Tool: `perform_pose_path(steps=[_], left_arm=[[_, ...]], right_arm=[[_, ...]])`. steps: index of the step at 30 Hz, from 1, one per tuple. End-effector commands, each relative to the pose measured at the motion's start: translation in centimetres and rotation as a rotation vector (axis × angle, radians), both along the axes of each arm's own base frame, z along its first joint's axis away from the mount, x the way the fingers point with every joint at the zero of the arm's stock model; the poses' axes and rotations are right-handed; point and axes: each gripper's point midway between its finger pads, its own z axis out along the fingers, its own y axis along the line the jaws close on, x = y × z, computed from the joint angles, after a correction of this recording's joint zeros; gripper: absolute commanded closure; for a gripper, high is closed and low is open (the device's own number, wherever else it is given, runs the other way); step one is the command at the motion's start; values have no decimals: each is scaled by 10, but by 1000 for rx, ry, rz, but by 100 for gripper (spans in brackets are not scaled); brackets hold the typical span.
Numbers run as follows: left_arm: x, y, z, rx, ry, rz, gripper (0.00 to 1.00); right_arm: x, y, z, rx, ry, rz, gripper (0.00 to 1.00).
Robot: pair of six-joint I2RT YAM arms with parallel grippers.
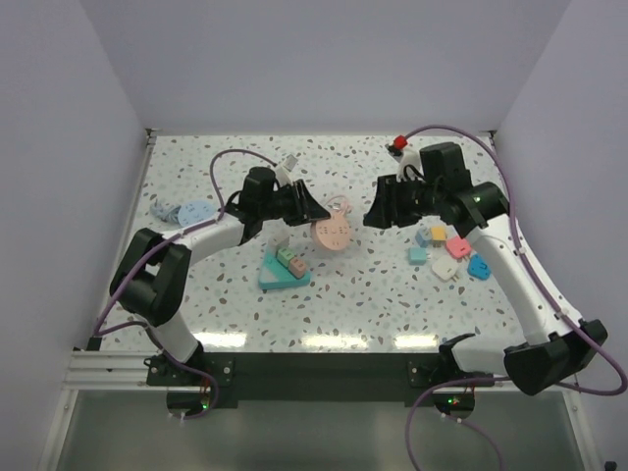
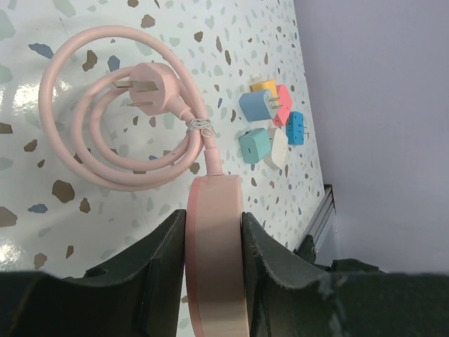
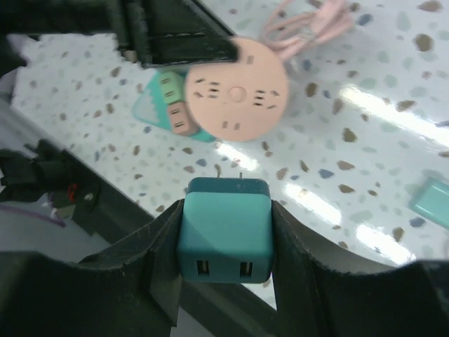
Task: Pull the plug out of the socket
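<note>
My left gripper (image 1: 312, 211) is shut on the edge of a round pink socket (image 1: 331, 235) and holds it up clear of the table. In the left wrist view the socket (image 2: 214, 253) stands edge-on between my jaws (image 2: 214, 225), with its coiled pink cord (image 2: 77, 151) hanging in the air beyond. My right gripper (image 1: 378, 216) is shut on a teal USB plug (image 3: 224, 228), its two prongs pointing at the socket face (image 3: 237, 89). The plug is clear of the socket, a short gap apart.
A teal tray (image 1: 270, 280) with small plugs lies in front of the socket. Several coloured plugs (image 1: 446, 250) lie at the right; they also show in the left wrist view (image 2: 270, 119). Blue discs (image 1: 186, 211) lie at the left.
</note>
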Motion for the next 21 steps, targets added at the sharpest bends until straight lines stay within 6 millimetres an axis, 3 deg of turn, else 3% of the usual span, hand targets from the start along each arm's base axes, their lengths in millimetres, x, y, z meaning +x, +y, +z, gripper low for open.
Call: perform_pose_path(steps=[1,3,4,5,6,7,8,10,11,15,18,21], left_arm=[[4,-5,30,-49,-102,-30,100],[5,-5,34,-53,-110,-30,100],[5,-5,35,-57,-111,-34,100],[5,-6,36,-59,-113,-35,100],[4,-6,37,-60,-116,-38,100],[3,-7,37,-61,-115,-43,100],[3,-6,37,-63,-115,-42,100],[1,-6,37,-64,-116,-50,100],[1,-6,37,-65,-114,-54,100],[-3,-5,31,-57,-110,-67,100],[-4,-1,22,-48,-98,-62,100],[0,4,18,-43,-92,-51,100]], right_arm=[[24,-47,-23,-210,4,-249,100],[33,-69,-35,-283,8,-369,100],[35,-84,-53,-333,31,-451,100],[47,-111,-60,-382,15,-575,100],[49,-125,-73,-402,46,-637,100],[45,-140,-96,-415,109,-719,100],[53,-164,-105,-410,118,-818,100],[48,-183,-138,-444,196,-902,100],[48,-196,-144,-461,208,-947,100],[44,-221,-165,-502,220,-1063,100],[42,-232,-184,-494,236,-1113,84],[45,-227,-202,-473,279,-1090,68]])
